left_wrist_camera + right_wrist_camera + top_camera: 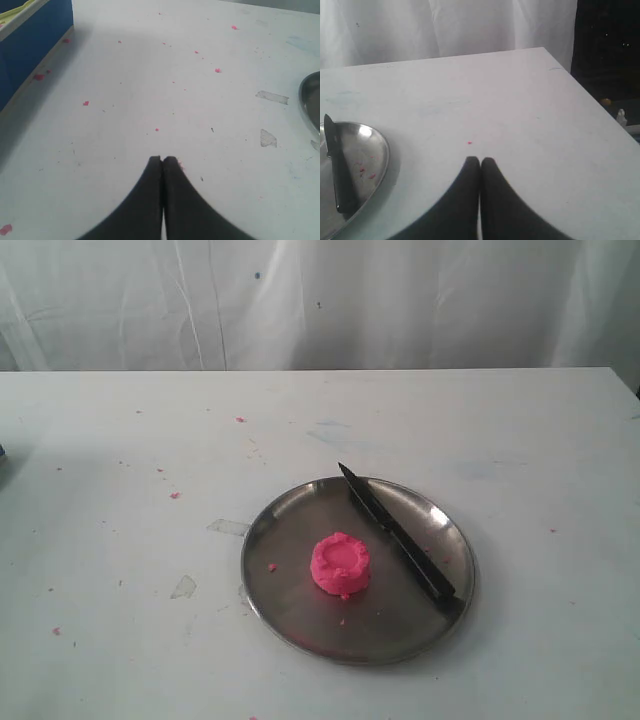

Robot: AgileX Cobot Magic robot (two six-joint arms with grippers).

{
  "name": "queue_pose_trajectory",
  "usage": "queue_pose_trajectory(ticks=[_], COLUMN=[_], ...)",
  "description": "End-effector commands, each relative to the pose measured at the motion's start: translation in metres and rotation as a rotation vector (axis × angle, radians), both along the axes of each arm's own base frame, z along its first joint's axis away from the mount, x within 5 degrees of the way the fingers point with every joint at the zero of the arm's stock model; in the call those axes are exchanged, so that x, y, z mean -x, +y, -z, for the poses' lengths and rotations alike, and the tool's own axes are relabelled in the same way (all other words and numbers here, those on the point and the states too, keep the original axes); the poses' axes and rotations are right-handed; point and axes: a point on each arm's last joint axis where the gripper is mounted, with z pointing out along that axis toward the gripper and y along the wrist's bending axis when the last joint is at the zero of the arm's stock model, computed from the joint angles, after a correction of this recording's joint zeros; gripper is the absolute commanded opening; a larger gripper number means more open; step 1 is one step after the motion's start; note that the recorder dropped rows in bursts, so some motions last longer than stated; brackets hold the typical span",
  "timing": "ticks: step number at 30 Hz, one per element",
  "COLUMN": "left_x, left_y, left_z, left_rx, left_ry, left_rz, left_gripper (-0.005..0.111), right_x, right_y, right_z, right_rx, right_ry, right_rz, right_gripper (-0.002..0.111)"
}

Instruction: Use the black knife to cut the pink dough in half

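Observation:
The pink dough (pixel 341 564) is one round puck with a dimpled top, lying near the middle of the round steel plate (pixel 290 620). The black knife (pixel 396 536) lies slantwise across the plate's right side, tip toward the far rim; it also shows in the right wrist view as the black knife (pixel 336 165). Neither gripper appears in the exterior view. My left gripper (pixel 162 159) is shut and empty over bare table, away from the plate's rim (pixel 310 102). My right gripper (pixel 480 160) is shut and empty, to the side of the plate (pixel 377 165).
The white table (pixel 120 490) is speckled with tiny pink crumbs (pixel 86 103) and a few scuffed patches (pixel 268 139). A blue box (pixel 30 45) stands at the table's left side. A white curtain (pixel 320 300) hangs behind; the table's corner and edge (pixel 600 107) show beside my right gripper.

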Motion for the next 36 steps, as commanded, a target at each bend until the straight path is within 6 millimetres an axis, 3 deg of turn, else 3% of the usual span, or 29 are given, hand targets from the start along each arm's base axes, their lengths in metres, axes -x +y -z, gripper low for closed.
queue_pose_trajectory(ticks=[1, 12, 22, 31, 36], left_x=[0.000, 0.000, 0.000, 0.000, 0.000], left_y=[0.000, 0.000, 0.000, 0.000, 0.000], left_z=[0.000, 0.000, 0.000, 0.000, 0.000], left_rx=[0.004, 0.004, 0.004, 0.004, 0.004], left_ry=[-0.001, -0.001, -0.001, -0.001, -0.001], left_rz=[0.005, 0.005, 0.005, 0.005, 0.005], left_gripper=[0.000, 0.000, 0.000, 0.000, 0.000], right_x=[0.000, -0.002, 0.008, 0.009, 0.024], right_y=[0.000, 0.002, 0.010, 0.011, 0.009], right_z=[0.000, -0.012, -0.059, -0.061, -0.081], right_rx=[0.012, 0.016, 0.017, -0.174, -0.377], right_ry=[-0.010, -0.146, -0.674, -0.700, -0.967], right_rz=[0.001, -0.022, -0.113, -0.144, -0.207], right_gripper=[0.000, 0.000, 0.000, 0.000, 0.000])
